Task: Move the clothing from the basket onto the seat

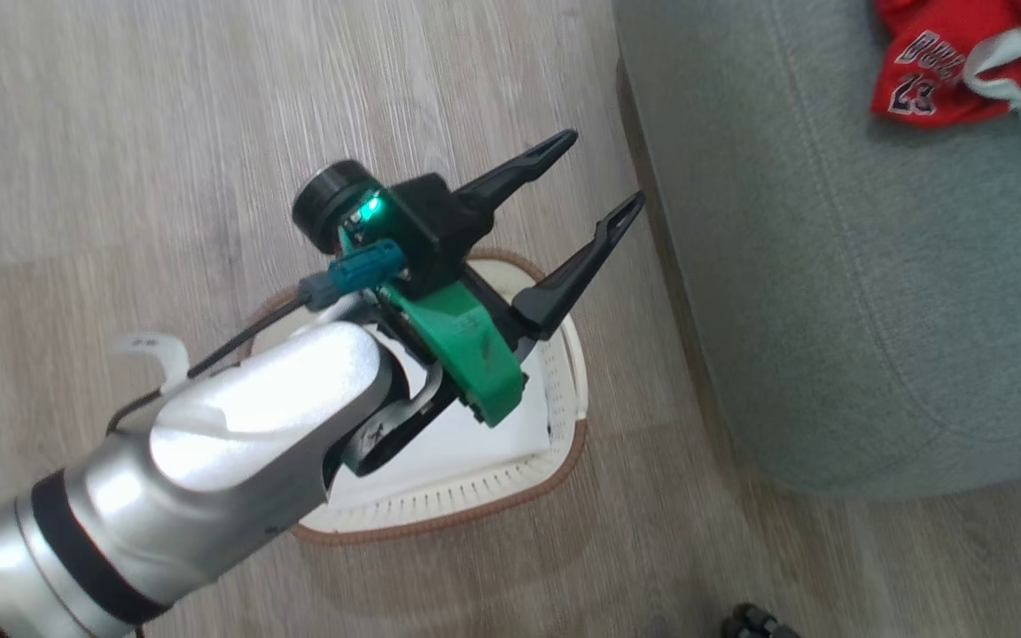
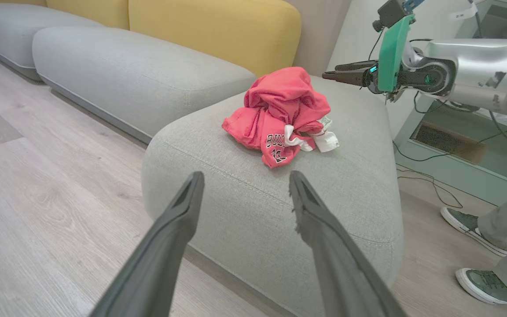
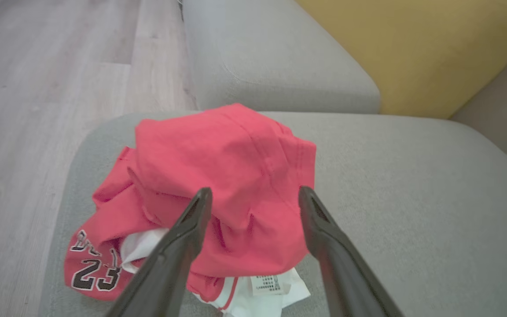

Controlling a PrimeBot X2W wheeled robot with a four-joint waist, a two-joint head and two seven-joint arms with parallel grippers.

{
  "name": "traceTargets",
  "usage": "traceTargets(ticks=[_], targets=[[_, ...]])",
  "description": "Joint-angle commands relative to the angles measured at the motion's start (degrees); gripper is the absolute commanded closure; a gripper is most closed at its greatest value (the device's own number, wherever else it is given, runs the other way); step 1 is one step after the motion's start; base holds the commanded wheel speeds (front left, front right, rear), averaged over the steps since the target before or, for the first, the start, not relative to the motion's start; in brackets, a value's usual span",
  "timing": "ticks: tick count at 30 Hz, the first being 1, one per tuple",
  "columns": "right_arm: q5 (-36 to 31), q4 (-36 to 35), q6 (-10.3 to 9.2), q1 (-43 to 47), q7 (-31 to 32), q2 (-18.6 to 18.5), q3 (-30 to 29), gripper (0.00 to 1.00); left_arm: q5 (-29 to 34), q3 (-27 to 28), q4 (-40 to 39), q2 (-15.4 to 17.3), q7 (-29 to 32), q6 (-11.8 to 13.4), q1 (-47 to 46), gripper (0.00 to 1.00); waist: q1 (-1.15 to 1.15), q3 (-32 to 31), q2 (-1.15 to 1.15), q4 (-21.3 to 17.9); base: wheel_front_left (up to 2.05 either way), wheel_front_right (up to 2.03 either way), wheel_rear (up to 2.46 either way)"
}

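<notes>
Nearest to us, in the lower left of the head view, our pale left forearm (image 1: pixel 253 416) runs up to the left gripper (image 1: pixel 601 170). Its two dark fingers are spread wide and grasp nothing as it hangs over the basket (image 1: pixel 440 525) on the wooden floor (image 1: pixel 120 133) at mid-frame. What we see of the basket's inside holds a flat white sheet (image 1: pixel 484 434) and no red. The forearm hides part of it, so we cannot vouch for that part. Farther off, the seat (image 1: pixel 830 310) takes up the right side of the frame, and the clothing (image 1: pixel 945 75) lies heaped on it in the upper right corner. In the right wrist view the right gripper (image 3: pixel 255 190) hovers above that heap, fingers parted, holding nothing. A plain red piece (image 3: pixel 227 149) sits on top, and the jersey (image 3: pixel 90 268), with its "23" and white trim, shows beneath at the lower left. In the left wrist view the bundle rests mid-frame, well in from the seat's edges. We judge both garments still on the seat and the move still to be done. What is left is to pick the garments up and put them in the basket.
</notes>
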Motion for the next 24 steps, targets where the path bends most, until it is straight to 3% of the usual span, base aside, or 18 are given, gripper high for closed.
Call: traceTargets(ticks=[1, 7, 15, 24], targets=[[1.2, -3.1, -0.02, 1.7, -1.6, -2.9, 0.9, 0.00, -0.8, 2.7, -1.0, 1.1, -1.0, 0.5, -0.2, 0.00, 0.00, -2.7, 0.00, 0.0, 0.00, 0.00, 0.00], [2.8, -9.3, -0.02, 5.1, -5.5, -3.0, 1.2, 0.00, -2.1, 3.8, -0.3, 1.7, -2.9, 1.7, 2.8, 0.00, 0.00, -7.0, 0.00, 0.5, 0.00, 0.00, 0.00], [1.9, -18.0, -0.02, 11.4, -8.1, -1.6, -2.4, 0.00, -3.3, 5.4, 0.0, 2.1, -4.3, 3.3, 5.7, 0.00, 0.00, -10.3, 0.00, 2.5, 0.00, 0.00, 0.00], [-0.7, -32.2, -0.02, 22.3, -8.6, 4.7, -10.8, 0.00, -3.6, 8.3, 0.2, 3.6, -5.6, 5.5, 9.3, 0.00, 0.00, -13.4, 0.00, 6.1, 0.00, 0.00, 0.00]])
